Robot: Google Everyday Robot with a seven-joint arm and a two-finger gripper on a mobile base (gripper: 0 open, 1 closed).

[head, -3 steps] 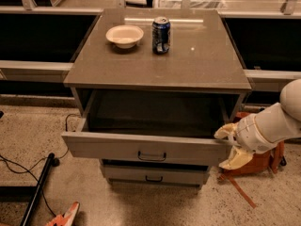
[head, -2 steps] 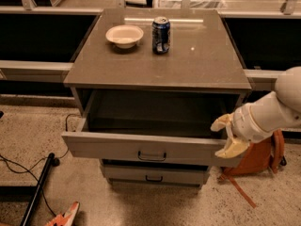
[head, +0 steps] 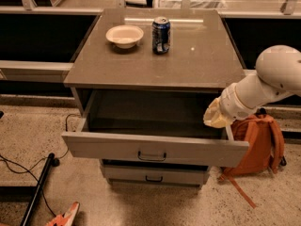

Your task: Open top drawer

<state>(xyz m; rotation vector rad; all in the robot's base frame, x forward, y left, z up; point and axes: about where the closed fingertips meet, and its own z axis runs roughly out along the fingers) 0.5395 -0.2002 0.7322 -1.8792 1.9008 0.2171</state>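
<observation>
The top drawer (head: 155, 147) of the grey cabinet is pulled well out, and its dark inside looks empty. Its small dark loop handle (head: 151, 156) sits at the centre of the front. My gripper (head: 214, 117), pale yellow at the end of the white arm (head: 263, 86), hangs over the drawer's right side, just below the cabinet top and above the drawer's side wall. It holds nothing that I can see.
A white bowl (head: 124, 35) and a blue soda can (head: 161, 35) stand on the cabinet top (head: 188, 65). A shorter lower drawer (head: 155, 175) is shut. An orange backpack (head: 256, 145) lies on the floor at the right. A black cable (head: 28, 171) runs at the left.
My gripper has risen and moved a little left, from the drawer's right front corner to above its right side. The drawer stays out as before.
</observation>
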